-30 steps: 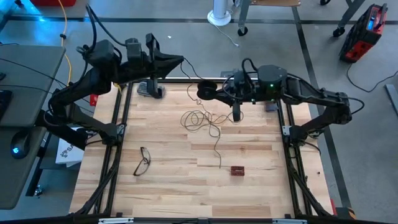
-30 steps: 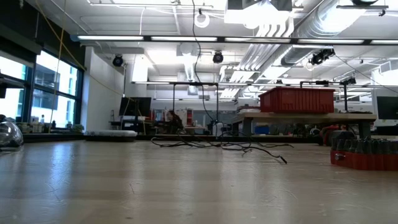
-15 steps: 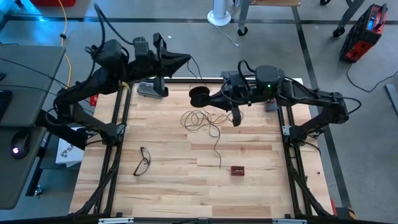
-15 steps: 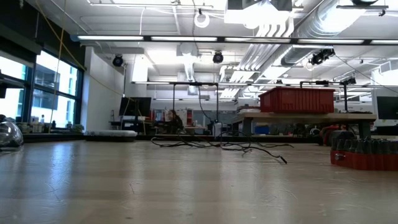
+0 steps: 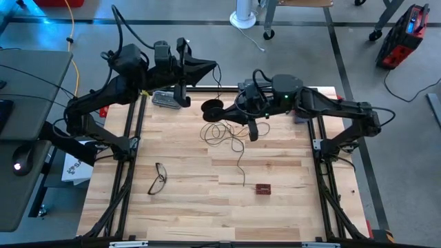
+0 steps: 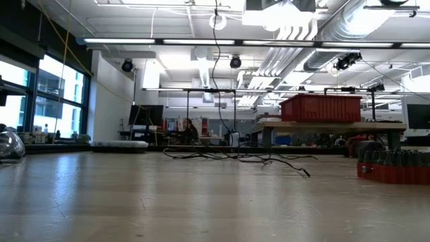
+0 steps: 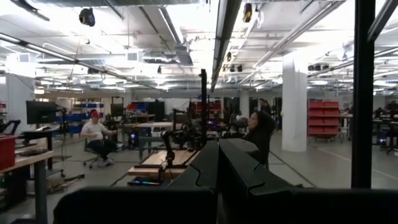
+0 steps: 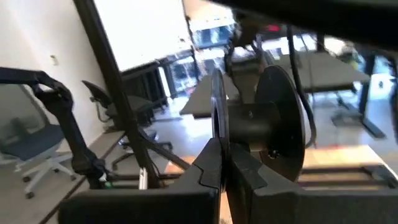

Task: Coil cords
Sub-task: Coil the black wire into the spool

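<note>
Right gripper (image 5: 222, 108), clamped on the reel (image 5: 211, 107) near the tabletop's (image 5: 289, 200) far edge, is mid-winding; loose wire (image 5: 224, 132) must be drawn in next.

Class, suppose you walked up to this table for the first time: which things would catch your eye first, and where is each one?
Two dark arms meet over the table's far edge: the right gripper is shut on a black reel, and the left gripper, also shut, is raised just behind it. Below the reel a thin wire lies in loose loops mid-table, one end trailing toward a small red block. Eyeglasses lie near the left front.
</note>
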